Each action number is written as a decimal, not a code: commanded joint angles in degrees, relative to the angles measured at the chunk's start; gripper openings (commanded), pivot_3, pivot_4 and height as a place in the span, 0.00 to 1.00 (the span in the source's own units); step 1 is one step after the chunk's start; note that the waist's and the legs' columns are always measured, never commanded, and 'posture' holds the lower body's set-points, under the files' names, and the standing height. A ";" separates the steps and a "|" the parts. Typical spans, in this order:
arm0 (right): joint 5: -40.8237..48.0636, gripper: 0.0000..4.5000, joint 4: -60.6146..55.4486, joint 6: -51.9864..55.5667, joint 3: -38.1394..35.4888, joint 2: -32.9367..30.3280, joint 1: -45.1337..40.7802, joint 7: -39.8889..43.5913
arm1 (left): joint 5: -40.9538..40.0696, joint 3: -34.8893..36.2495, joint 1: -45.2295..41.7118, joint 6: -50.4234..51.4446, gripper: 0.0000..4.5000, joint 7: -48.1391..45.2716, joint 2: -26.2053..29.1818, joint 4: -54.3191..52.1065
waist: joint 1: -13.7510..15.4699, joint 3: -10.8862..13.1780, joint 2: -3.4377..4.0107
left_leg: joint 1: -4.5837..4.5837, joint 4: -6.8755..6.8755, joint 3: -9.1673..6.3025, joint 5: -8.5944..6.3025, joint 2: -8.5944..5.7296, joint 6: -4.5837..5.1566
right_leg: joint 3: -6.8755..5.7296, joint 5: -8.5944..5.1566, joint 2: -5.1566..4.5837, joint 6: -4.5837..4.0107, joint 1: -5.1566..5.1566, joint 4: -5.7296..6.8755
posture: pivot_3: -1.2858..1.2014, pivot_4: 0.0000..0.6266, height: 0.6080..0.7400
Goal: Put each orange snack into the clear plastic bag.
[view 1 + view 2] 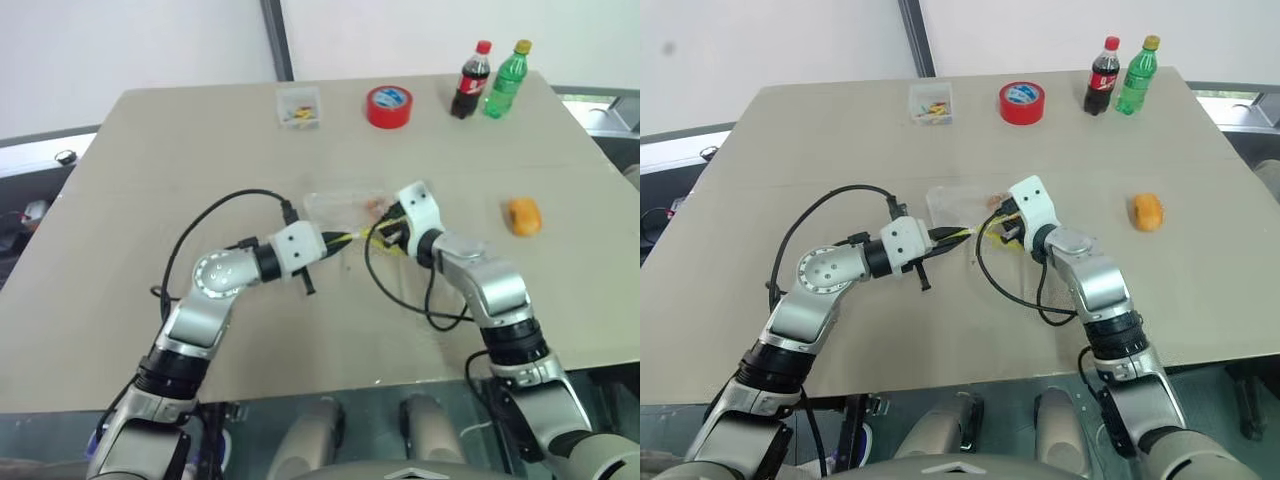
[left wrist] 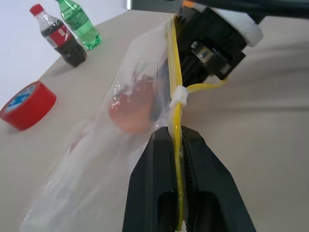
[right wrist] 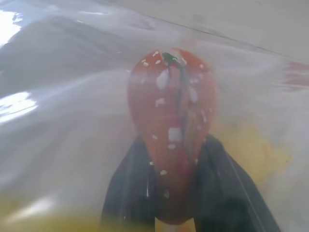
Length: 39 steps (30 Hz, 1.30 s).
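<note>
The left claw (image 2: 177, 145) is pressed together on the yellow seal strip of the clear plastic bag (image 1: 345, 205), holding its mouth edge up near the middle of the surface (image 1: 150, 150). The right claw (image 3: 176, 159) reaches into the bag, its two black fingers (image 3: 130, 186) pinching one orange snack (image 3: 171, 121) inside the film. The other orange snack (image 1: 523, 215) lies on the surface well apart, off to the right. At the far edge stand a red tape roll (image 1: 389, 106), a small clear box (image 1: 299, 106), a cola bottle (image 1: 471, 80) and a green bottle (image 1: 506, 80).
</note>
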 commanded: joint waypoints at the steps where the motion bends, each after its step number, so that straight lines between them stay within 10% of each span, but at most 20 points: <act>1: 0.35 0.41 1.08 -3.66 -2.69 0.05 -1.55 -0.80 | 0.21 1.38 0.22 0.53 0.00 1.38 0.40 -2.31 | 0.05 0.00 0.00 | 0.00 0.00 0.00 0.00 0.00 0.00 | 0.00 0.00 0.00 0.00 0.00 -0.01 | 0.52 0.24 1.00; 7: -0.95 1.00 -4.03 -5.17 -0.76 -2.99 0.63 0.56 | 1.70 1.64 -0.70 4.04 0.00 4.61 -0.21 -1.63 | -0.06 0.00 0.00 | -0.01 0.00 0.01 0.00 -0.01 0.00 | 0.02 0.00 0.00 0.00 -0.03 0.02 | 0.52 0.24 1.00; 14: 10.63 1.00 -23.83 -0.68 -8.62 -14.88 10.52 12.60 | 4.05 1.99 -3.10 8.43 0.00 9.64 -2.33 0.50 | 0.40 0.00 0.00 | -0.10 0.01 -0.03 -0.01 -0.06 0.02 | -0.02 0.00 -0.07 0.01 0.00 -0.10 | 0.52 0.24 1.00; 21: 9.09 1.00 -18.82 -7.75 -14.80 -19.37 11.54 8.60 | 5.25 1.49 -5.51 8.61 0.00 11.93 -3.03 1.78 | 0.16 0.00 -0.01 | 0.08 0.02 0.02 -0.01 -0.04 0.02 | -0.02 0.00 -0.04 0.02 0.10 0.02 | 0.52 0.24 1.00; 39: -4.85 1.00 8.41 -26.16 6.04 -9.07 -5.69 7.31 | 13.51 -2.53 -12.54 5.70 0.00 14.99 -4.27 -1.49 | 0.01 0.00 -0.01 | -0.02 0.02 0.04 0.00 -0.03 0.01 | 0.00 0.00 -0.03 0.01 0.03 -0.07 | 0.52 0.24 1.00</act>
